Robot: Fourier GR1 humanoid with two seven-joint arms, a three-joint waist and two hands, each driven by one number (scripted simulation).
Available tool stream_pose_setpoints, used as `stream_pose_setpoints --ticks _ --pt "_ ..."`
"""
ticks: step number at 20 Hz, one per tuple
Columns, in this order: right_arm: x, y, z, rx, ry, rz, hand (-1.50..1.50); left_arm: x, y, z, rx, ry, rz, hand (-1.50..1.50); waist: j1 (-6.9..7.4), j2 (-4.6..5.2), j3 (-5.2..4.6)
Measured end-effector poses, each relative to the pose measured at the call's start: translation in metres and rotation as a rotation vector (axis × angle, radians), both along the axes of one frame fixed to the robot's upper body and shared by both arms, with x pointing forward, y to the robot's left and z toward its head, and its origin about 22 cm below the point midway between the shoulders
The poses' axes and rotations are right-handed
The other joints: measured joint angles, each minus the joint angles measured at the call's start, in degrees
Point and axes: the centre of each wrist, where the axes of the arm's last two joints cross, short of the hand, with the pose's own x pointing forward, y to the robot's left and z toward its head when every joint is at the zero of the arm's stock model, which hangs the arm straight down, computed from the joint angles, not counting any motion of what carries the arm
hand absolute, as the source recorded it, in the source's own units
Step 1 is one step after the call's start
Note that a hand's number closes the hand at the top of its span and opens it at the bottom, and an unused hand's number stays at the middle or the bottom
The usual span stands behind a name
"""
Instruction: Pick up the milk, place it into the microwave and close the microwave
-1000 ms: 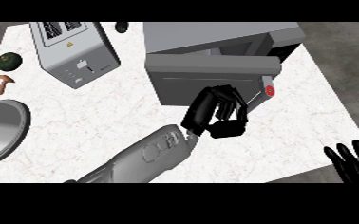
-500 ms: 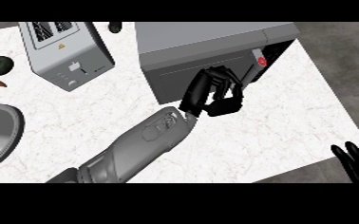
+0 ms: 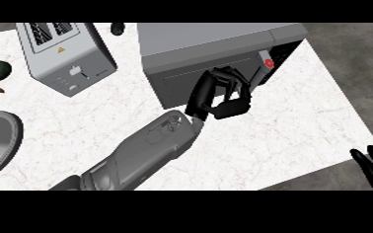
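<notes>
Leaning against the nearly closed grey door of the microwave (image 3: 211, 54), the left hand (image 3: 218, 96) has curled fingers holding nothing, the milk cannot be seen, bare counter (image 3: 291, 123) lies around, and the right hand (image 3: 362, 160) rests open at the right edge.

A single head view looks steeply down on the white counter (image 3: 277, 128), fairly near; the microwave (image 3: 211, 44) fills the upper centre, the toaster (image 3: 65, 54) the upper left.
</notes>
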Motion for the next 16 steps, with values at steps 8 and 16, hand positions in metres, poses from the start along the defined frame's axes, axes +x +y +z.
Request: stream_pose_setpoints --ticks 8,16 --pt "0.002 0.0 0.008 -0.001 -0.016 0.044 -1.5 -0.001 -0.001 -0.002 -0.034 -0.025 0.033 1.5 -0.42 0.23 0.08" --pt "0.003 0.002 0.016 -0.004 -0.033 0.105 -1.5 -0.002 -0.001 -0.004 -0.062 -0.06 0.058 1.5 -0.9 0.52 0.07"
